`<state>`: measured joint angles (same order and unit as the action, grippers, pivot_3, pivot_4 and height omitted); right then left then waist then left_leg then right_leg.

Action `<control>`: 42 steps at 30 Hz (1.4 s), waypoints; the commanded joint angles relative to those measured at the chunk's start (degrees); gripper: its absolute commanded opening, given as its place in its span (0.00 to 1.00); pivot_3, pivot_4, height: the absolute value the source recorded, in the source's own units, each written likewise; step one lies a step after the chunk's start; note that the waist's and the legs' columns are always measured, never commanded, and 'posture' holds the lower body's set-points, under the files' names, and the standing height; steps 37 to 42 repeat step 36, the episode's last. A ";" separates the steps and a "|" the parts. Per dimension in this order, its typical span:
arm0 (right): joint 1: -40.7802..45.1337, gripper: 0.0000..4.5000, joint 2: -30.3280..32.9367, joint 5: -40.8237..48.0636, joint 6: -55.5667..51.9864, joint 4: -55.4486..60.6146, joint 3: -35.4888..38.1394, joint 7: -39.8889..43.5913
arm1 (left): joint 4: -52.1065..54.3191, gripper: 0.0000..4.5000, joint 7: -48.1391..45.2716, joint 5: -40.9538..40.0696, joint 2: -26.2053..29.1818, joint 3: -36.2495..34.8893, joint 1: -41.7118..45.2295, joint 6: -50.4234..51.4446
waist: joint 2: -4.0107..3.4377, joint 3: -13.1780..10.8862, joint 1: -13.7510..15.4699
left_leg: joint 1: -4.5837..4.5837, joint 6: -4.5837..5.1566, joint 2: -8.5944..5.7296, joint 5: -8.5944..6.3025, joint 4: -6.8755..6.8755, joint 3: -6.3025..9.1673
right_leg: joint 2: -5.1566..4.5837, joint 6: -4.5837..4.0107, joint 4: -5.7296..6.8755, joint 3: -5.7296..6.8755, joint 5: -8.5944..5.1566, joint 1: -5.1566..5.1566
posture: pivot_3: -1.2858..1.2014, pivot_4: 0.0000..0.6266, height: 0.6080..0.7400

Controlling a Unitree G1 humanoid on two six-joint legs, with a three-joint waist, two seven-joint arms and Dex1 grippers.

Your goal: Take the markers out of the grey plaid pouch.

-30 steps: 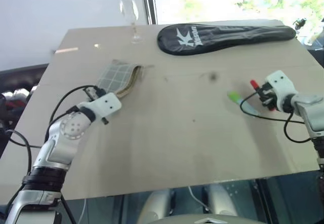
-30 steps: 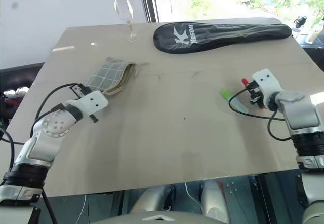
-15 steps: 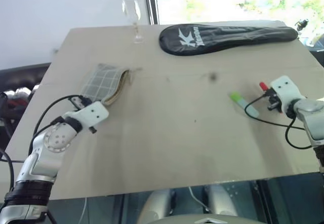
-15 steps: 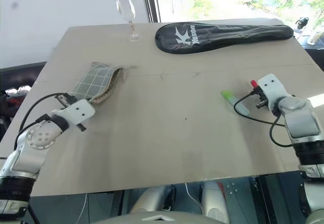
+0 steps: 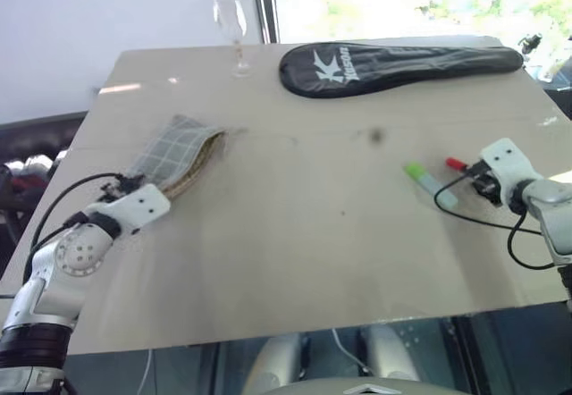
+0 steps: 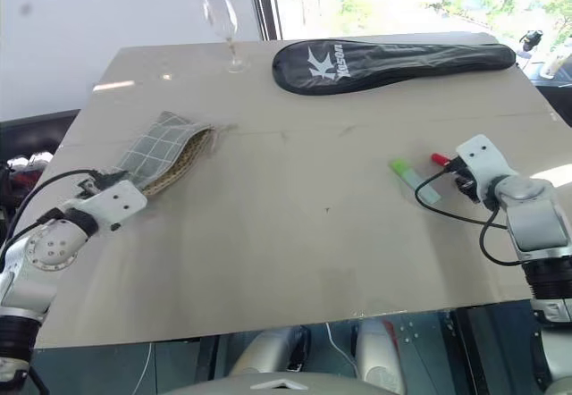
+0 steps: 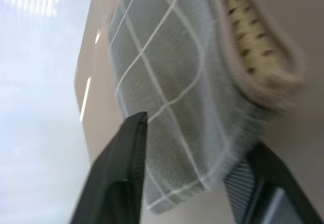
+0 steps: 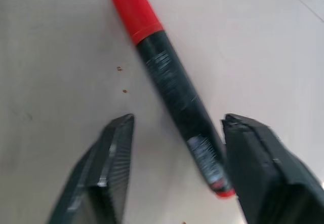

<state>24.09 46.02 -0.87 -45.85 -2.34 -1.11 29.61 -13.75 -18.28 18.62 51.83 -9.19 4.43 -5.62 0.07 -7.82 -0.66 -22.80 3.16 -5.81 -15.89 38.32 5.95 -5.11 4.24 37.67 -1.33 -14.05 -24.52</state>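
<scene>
The grey plaid pouch lies flat at the table's left, its tan-lined mouth facing the middle. My left gripper is at the pouch's near end. In the left wrist view its fingers stand apart and open, with the pouch's corner between them. Both markers lie on the table at the right: the green-capped one and the red-capped, dark one. My right gripper is open over the red marker, which rests on the tabletop between the fingers, closer to one of them.
A long black racket cover lies along the far edge. A wine glass stands at the far left corner. The beige table is bare in the middle and front. Cables loop beside both wrists.
My left gripper dragged the pouch to the left and nearer, then opened. My right gripper opened and released the red marker, which now lies flat on the table.
</scene>
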 commanded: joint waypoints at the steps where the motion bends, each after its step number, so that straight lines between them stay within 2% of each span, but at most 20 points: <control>1: -0.23 0.95 1.03 -0.71 0.12 1.74 0.70 0.32 | 3.61 0.48 -0.68 -1.15 0.06 -1.92 0.08 3.19 | 0.00 0.00 -0.16 | 0.01 0.00 0.00 0.00 0.00 0.00 | 0.00 0.00 0.00 -0.01 0.00 0.00 | 0.52 0.24 1.00; 2: -0.54 0.99 1.35 -1.03 0.00 1.88 0.60 0.43 | 5.03 0.48 -1.62 -2.09 -0.20 -2.02 -0.46 3.63 | 0.00 0.00 -0.17 | 0.01 0.00 0.00 0.00 -0.01 -0.02 | 0.00 0.00 0.01 -0.04 0.00 0.00 | 0.52 0.24 1.00; 8: -3.80 0.99 2.94 5.10 -4.97 11.04 4.68 7.12 | 15.99 0.48 -8.26 -15.01 -3.34 -11.10 -6.21 9.22 | -0.01 -0.01 -0.18 | -0.04 0.00 0.05 0.00 -0.02 -0.04 | 0.01 0.00 -0.01 -0.13 0.00 -0.01 | 0.52 0.24 1.00; 12: -8.73 0.99 5.23 12.00 -9.09 17.19 8.49 13.73 | 27.50 0.48 -14.50 -30.65 -8.06 -18.58 -11.66 17.80 | -0.01 -0.01 -0.01 | -0.04 0.01 0.07 -0.01 0.00 -0.04 | -0.01 0.00 -0.06 -0.22 0.00 0.04 | 0.52 0.24 1.00; 16: -15.57 0.99 5.95 17.09 -5.13 19.32 13.55 18.87 | 38.14 0.48 -18.66 -40.89 -11.52 -22.13 -20.99 26.17 | -0.01 -0.01 0.13 | 0.16 0.10 0.07 -0.07 0.00 -0.02 | -0.03 0.00 -0.23 -0.22 0.00 0.32 | 0.52 0.24 1.00; 20: -20.48 0.99 5.00 19.74 1.36 18.84 17.12 21.53 | 43.72 0.48 -20.79 -46.69 -13.20 -24.21 -28.12 31.61 | 0.01 -0.03 0.29 | 0.42 0.10 0.09 -0.08 0.00 0.00 | 0.00 0.00 -0.23 -0.18 0.00 0.59 | 0.52 0.24 1.00; 24: -27.43 0.99 3.42 22.47 10.69 16.82 20.50 26.50 | 48.57 0.48 -22.80 -45.83 -14.35 -22.36 -36.38 31.17 | -0.02 -0.05 0.43 | 0.91 0.26 0.12 -0.19 -0.12 0.00 | 0.00 -0.01 -0.42 -0.19 -0.01 1.10 | 0.52 0.24 1.00; 32: -32.36 0.99 3.07 23.22 20.94 11.82 21.82 30.72 | 53.40 0.48 -21.39 -47.74 -18.40 -18.59 -39.05 32.60 | -0.02 -0.03 1.47 | 0.96 0.26 0.13 -0.21 -0.08 0.00 | -0.01 -0.04 -0.58 -0.16 0.01 1.21 | 0.52 0.24 1.00; 42: -33.01 0.99 3.60 23.12 23.08 10.02 21.83 31.43 | 53.94 0.48 -21.97 -47.22 -19.44 -17.60 -41.21 30.86 | -0.05 -0.05 1.46 | 0.91 0.24 0.14 -0.20 -0.12 -0.01 | 0.00 -0.05 -0.71 -0.16 0.01 1.20 | 0.52 0.24 1.00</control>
